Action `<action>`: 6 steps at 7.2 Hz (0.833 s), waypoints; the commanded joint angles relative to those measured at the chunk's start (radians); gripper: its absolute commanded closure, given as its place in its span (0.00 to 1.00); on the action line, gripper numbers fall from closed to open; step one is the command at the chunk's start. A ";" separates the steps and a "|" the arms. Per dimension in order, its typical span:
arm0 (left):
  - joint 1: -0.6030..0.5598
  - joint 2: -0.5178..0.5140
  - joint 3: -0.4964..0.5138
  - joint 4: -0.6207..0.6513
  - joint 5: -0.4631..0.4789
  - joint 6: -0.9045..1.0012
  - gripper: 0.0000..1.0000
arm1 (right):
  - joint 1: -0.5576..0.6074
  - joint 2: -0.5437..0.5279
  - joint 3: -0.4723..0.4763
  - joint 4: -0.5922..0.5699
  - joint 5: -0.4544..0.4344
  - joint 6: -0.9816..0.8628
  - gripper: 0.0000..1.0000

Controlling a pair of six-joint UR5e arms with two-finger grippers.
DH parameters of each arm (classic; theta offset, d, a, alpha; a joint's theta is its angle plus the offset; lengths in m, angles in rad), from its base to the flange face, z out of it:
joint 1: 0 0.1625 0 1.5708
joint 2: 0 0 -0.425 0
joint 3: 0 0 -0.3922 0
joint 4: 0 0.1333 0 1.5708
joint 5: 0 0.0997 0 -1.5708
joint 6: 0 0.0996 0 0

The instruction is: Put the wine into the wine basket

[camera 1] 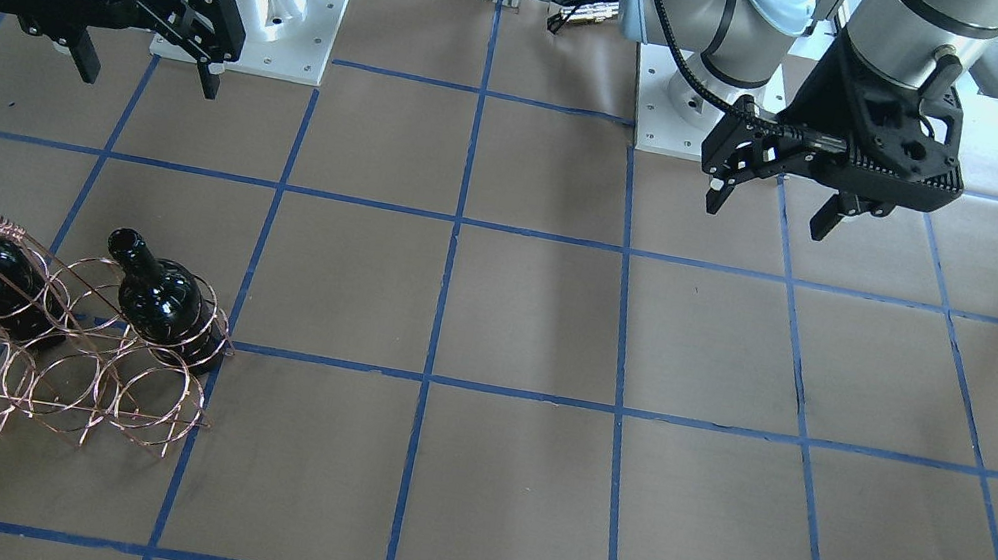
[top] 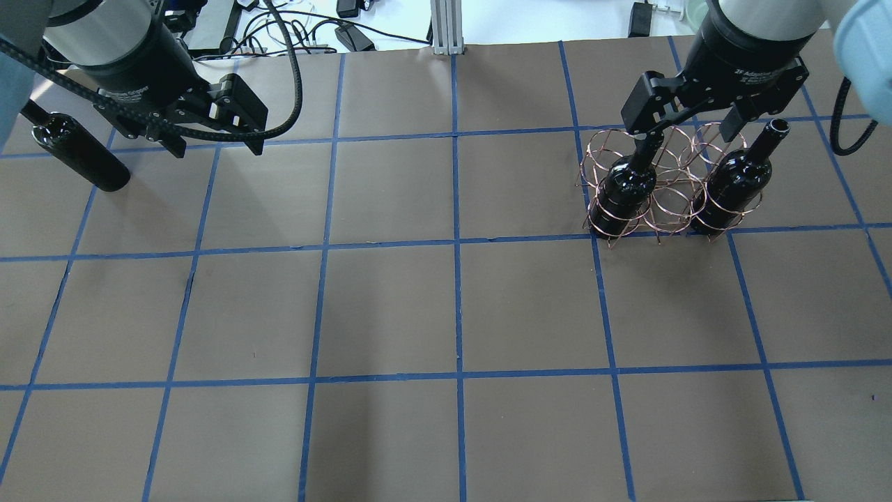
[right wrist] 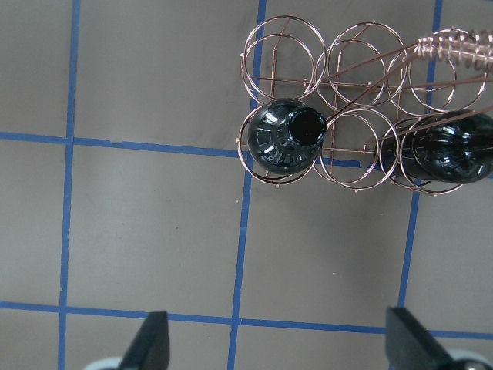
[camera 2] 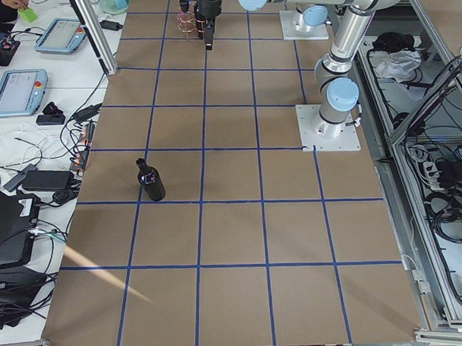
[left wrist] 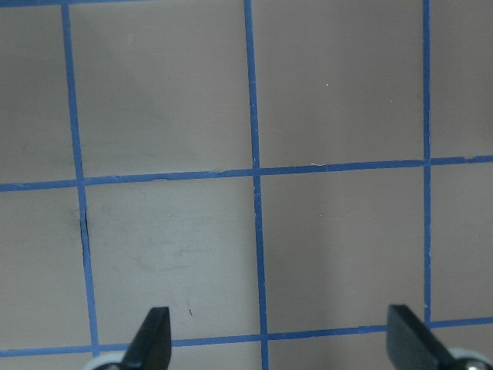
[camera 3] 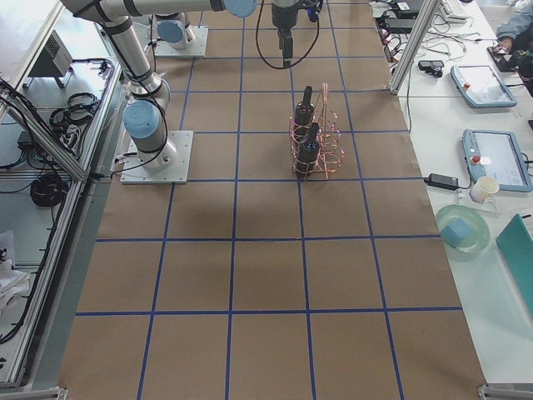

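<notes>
The copper wire wine basket (top: pixel 667 203) stands on the robot's right side of the table and holds two black wine bottles upright, one (top: pixel 624 188) at one end and one (top: pixel 732 181) at the other. In the right wrist view the basket's braided handle (right wrist: pixel 451 48) and both bottles (right wrist: pixel 285 139) (right wrist: pixel 454 150) show from above. My right gripper (top: pixel 686 136) hangs open and empty above the basket. A third black bottle (top: pixel 77 150) stands alone at the far left. My left gripper (top: pixel 217 148) is open and empty above bare table, well away from that bottle.
Brown table paper with a blue tape grid (top: pixel 456 240). Both arm bases (camera 1: pixel 249 15) (camera 1: pixel 701 101) stand on white plates at the robot's edge. Cables and devices (top: pixel 348 31) lie beyond the far edge. The lone bottle (camera 2: pixel 150 183) stands near the operators' edge.
</notes>
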State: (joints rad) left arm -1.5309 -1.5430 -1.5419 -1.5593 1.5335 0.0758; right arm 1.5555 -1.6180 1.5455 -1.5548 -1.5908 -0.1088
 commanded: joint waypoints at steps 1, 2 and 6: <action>0.000 0.000 -0.001 0.001 -0.010 -0.001 0.00 | 0.000 0.000 0.001 -0.001 0.000 0.000 0.00; 0.000 0.000 -0.003 -0.001 -0.003 0.001 0.00 | 0.000 0.000 0.001 0.001 -0.003 0.000 0.00; 0.014 -0.009 -0.006 0.013 -0.001 0.010 0.00 | -0.005 0.000 0.001 0.001 -0.006 0.000 0.00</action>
State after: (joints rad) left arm -1.5235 -1.5472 -1.5468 -1.5531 1.5335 0.0847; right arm 1.5531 -1.6190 1.5463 -1.5539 -1.5958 -0.1094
